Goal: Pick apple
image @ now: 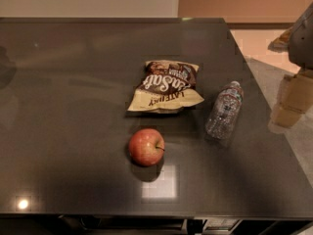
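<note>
**Apple alone near the front edge, reach not yet made**

Closest to the camera sits the apple, red with a yellowish blush. It rests on the dark desk a little left of centre, with its short stem pointing right. Nothing touches it, and there is open desk on every side.

Behind it and slightly to the right lies the chip bag, flat on its back and apparently closed, so what it holds is hidden. Further right, a clear plastic bottle lies on its side with its capped end pointing away. I cannot tell how full it is. Both stand apart from the apple, the bag nearer than the bottle.

At the far right edge, out past the desk's side, hangs my gripper, well away from the fruit. It is wide open, and it holds nothing that I can see.

I judge this to be the approach step. The next move calls for a long swing leftward over the bottle, then a descent onto the apple. A round fruit may roll if I nudge it off-centre.
</note>
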Controlling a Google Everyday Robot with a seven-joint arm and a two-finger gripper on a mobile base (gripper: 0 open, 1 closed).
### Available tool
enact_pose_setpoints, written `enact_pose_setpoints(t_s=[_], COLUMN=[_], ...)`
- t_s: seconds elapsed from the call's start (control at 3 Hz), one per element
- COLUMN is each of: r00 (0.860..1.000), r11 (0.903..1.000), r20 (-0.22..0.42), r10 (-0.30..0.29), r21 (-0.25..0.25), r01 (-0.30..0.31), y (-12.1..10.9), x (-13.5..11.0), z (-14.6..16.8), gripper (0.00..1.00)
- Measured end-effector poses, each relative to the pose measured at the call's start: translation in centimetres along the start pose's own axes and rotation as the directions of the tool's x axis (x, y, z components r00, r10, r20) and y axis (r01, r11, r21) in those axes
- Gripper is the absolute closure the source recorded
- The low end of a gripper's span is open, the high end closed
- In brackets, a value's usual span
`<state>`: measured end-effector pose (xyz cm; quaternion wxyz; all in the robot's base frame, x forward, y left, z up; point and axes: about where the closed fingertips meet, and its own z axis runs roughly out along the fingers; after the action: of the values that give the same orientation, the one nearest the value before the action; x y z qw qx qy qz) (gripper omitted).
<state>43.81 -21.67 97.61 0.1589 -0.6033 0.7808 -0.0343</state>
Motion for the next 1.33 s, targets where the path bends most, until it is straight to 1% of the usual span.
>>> enact_pose_setpoints(t_s=[0.33,0.67,1.0,1.33], r00=[1.0,0.998,0.986,0.966], r11=[1.0,0.9973,0.9844,0.967], r20=[0.0,0.046,0.13,0.208], r10=[0.0,-0.045,-0.105,-0.157], r21=[0.0,-0.056,-0.127,-0.167], r01=[0.0,0.048,0.122,0.193], y=[0.0,0.5,2.4,5.0], x=[0.0,-2.1,-5.4,-8.7], z=[0.0,0.8,2.3,3.6], gripper=[0.0,0.0,0.0,0.0])
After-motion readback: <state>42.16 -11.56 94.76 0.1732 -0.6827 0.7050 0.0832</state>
